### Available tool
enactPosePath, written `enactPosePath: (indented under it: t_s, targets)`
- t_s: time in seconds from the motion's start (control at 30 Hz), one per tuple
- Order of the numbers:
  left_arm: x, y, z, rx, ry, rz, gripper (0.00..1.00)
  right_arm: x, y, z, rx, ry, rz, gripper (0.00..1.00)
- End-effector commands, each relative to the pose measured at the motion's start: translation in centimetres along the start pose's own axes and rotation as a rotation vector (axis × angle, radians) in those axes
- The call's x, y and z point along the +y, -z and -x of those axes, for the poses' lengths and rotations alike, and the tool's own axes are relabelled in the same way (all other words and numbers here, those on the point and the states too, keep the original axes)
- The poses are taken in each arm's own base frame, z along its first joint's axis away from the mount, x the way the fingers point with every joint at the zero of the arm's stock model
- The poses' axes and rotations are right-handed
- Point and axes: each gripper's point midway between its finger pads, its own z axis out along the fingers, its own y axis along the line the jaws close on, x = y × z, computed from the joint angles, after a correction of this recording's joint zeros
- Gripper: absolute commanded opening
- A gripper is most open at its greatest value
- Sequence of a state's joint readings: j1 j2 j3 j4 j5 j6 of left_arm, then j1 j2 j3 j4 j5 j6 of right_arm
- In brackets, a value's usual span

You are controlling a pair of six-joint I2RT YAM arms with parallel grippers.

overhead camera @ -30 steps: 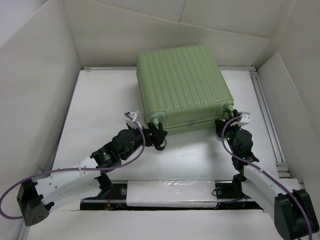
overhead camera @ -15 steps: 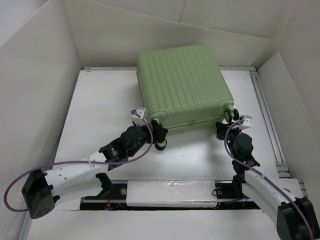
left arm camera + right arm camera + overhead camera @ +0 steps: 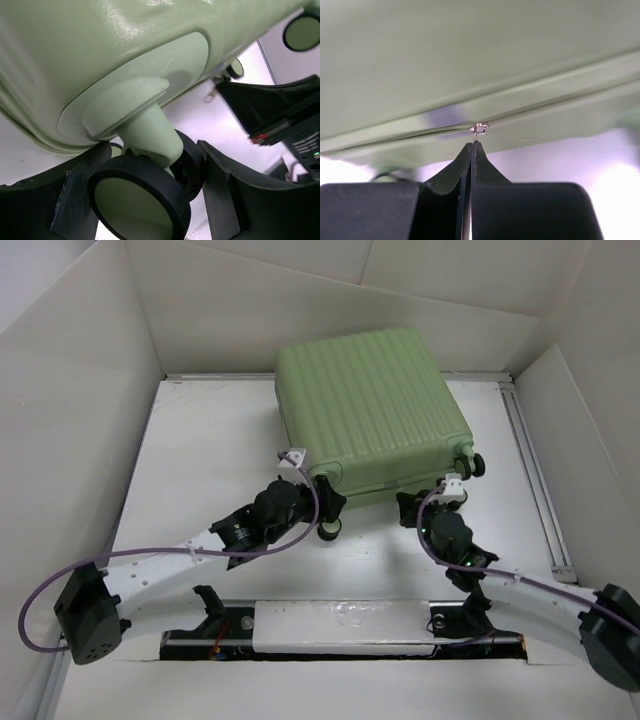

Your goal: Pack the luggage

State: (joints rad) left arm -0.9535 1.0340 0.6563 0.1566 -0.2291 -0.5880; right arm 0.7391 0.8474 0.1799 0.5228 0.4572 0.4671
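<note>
The left hand [image 3: 328, 506] is closed about the black twin-wheeled caster [image 3: 328, 531] at the suitcase's near left corner. In the left wrist view its dark fingers [image 3: 222, 197] stand on either side of the caster [image 3: 142, 200], each against a wheel. The pale green stem rises between them into the shell just above. The grip is fairly wide, the caster filling it.

To the right of that hand, the right hand [image 3: 407, 508] is pressed to the same near edge. In the right wrist view the right hand [image 3: 472, 146] has its fingers shut tight with no gap between them. A small silver zipper pull [image 3: 479, 128] sits right at their tips, on the zipper seam [image 3: 395, 137] that runs across directly above. Whether the pull is pinched between the tips cannot be told.

The pale green ribbed hard-shell suitcase [image 3: 365, 405] lies closed and flat on the white table [image 3: 200, 460], beyond both hands. Its near edge touches them and its body stretches away from them. A second black caster [image 3: 472, 464] sticks out at the near right corner, beyond and to the right of the right hand and apart from it.

White panels [image 3: 300, 300] wall in the table past the suitcase.
</note>
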Motion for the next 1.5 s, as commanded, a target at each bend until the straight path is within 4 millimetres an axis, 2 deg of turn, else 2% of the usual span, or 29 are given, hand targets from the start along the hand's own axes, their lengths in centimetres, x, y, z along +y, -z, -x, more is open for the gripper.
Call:
enactPosePath:
  t_s: [0.0,0.03,0.07,0.13,0.17,0.23,0.27,0.3,0.33,0.4,0.43,0.57,0.63,0.73,0.77,0.83,0.87,0.9,0.97,1.0,1.07,1.1,1.13,1.17,1.2,1.27,1.3,1.33,1.47]
  targets:
    - [-7.7,-0.4,4.4,-0.087,0.041,-0.28,0.0,7.9,0.1,0.0,0.019,-0.06,0.213,0.0]
    - [-8.5,0.0,4.5,-0.073,0.038,-0.319,0.0,10.2,0.6,-0.9,0.049,-0.066,0.274,0.0]
    - [-9.4,-0.1,4.8,-0.069,0.046,-0.347,0.0,12.2,0.5,-0.5,0.042,-0.078,0.31,0.0]
    - [-10.5,0.5,4.6,-0.04,0.05,-0.402,0.0,15.5,0.3,-2.6,0.077,-0.086,0.372,0.0]
    - [-11.2,0.8,5.0,-0.036,0.064,-0.428,0.0,19.1,1.1,-2.7,0.087,-0.11,0.447,0.0]
    - [-12.3,2.4,6.0,-0.047,0.096,-0.489,0.0,22.4,1.2,-5.2,0.125,-0.126,0.512,0.0]
    - [-13.1,3.4,6.0,-0.036,0.104,-0.528,0.0,24.5,2.3,-6.1,0.144,-0.147,0.567,0.0]
    - [-13.4,4.0,6.4,-0.041,0.115,-0.546,0.0,26.7,2.5,-5.8,0.126,-0.187,0.605,0.0]
    - [-13.8,5.3,7.5,-0.07,0.13,-0.572,0.0,27.9,2.5,-6.6,0.105,-0.217,0.641,0.0]
    - [-13.9,6.2,7.3,-0.064,0.162,-0.589,0.0,30.0,3.2,-7.1,0.095,-0.316,0.682,0.0]
    - [-14.1,6.9,7.8,-0.075,0.174,-0.601,0.0,31.1,3.2,-6.4,0.063,-0.368,0.704,0.0]
    - [-14.4,8.0,7.8,-0.072,0.197,-0.63,0.0,33.1,2.8,-6.6,-0.001,-0.478,0.728,0.0]
    - [-14.3,7.9,7.6,-0.061,0.204,-0.624,0.0,33.1,3.1,-6.8,0.008,-0.471,0.701,0.0]
    - [-14.2,7.8,7.7,-0.074,0.208,-0.623,0.0,30.8,3.4,-6.1,-0.025,-0.493,0.602,0.0]
    - [-14.6,8.1,8.3,-0.09,0.223,-0.642,0.0,29.8,3.7,-6.8,-0.02,-0.474,0.59,0.0]
    - [-15.0,7.4,7.7,-0.059,0.216,-0.645,0.0,29.5,4.7,-5.8,-0.031,-0.483,0.6,0.0]
    - [-15.6,7.6,8.4,-0.06,0.214,-0.657,0.0,29.5,5.7,-6.5,-0.009,-0.459,0.598,0.0]
    - [-15.7,7.5,8.5,-0.053,0.203,-0.648,0.0,28.0,5.9,-7.1,-0.003,-0.436,0.542,0.0]
    - [-14.2,6.7,9.5,-0.085,0.148,-0.523,0.0,27.0,7.6,-8.0,0.045,-0.348,0.5,0.13]
    - [-13.3,6.7,10.0,-0.106,0.131,-0.466,0.0,25.3,7.9,-8.8,0.058,-0.296,0.451,0.19]
    - [-10.3,7.4,12.1,-0.213,0.101,-0.315,0.18,23.5,9.0,-9.4,0.132,-0.231,0.386,0.35]
    - [-8.7,7.7,11.9,-0.214,0.09,-0.246,0.44,22.3,9.6,-9.8,0.156,-0.204,0.339,0.39]
    - [-7.4,8.7,12.2,-0.242,0.098,-0.209,0.53,19.0,9.8,-11.9,0.218,-0.037,0.244,0.43]
    - [-6.1,8.8,11.9,-0.248,0.097,-0.159,0.59,18.7,10.5,-10.4,0.23,-0.132,0.212,0.44]
    - [-3.7,8.3,10.2,-0.226,0.094,-0.072,0.62,17.9,11.1,-10.1,0.239,-0.108,0.19,0.46]
    - [-1.9,8.6,8.7,-0.221,0.116,-0.046,0.58,15.6,11.5,-8.5,0.247,-0.041,0.15,0.53]
    - [-1.1,8.4,7.5,-0.206,0.123,-0.034,0.54,15.4,11.7,-7.6,0.249,-0.045,0.147,0.56]
    - [0.5,7.5,4.9,-0.164,0.14,-0.003,0.51,15.1,11.8,-6.7,0.241,-0.044,0.142,0.59]
    - [2.8,7.3,1.5,-0.155,0.185,-0.003,0.44,14.9,12.2,-1.7,0.215,-0.044,0.126,0.69]
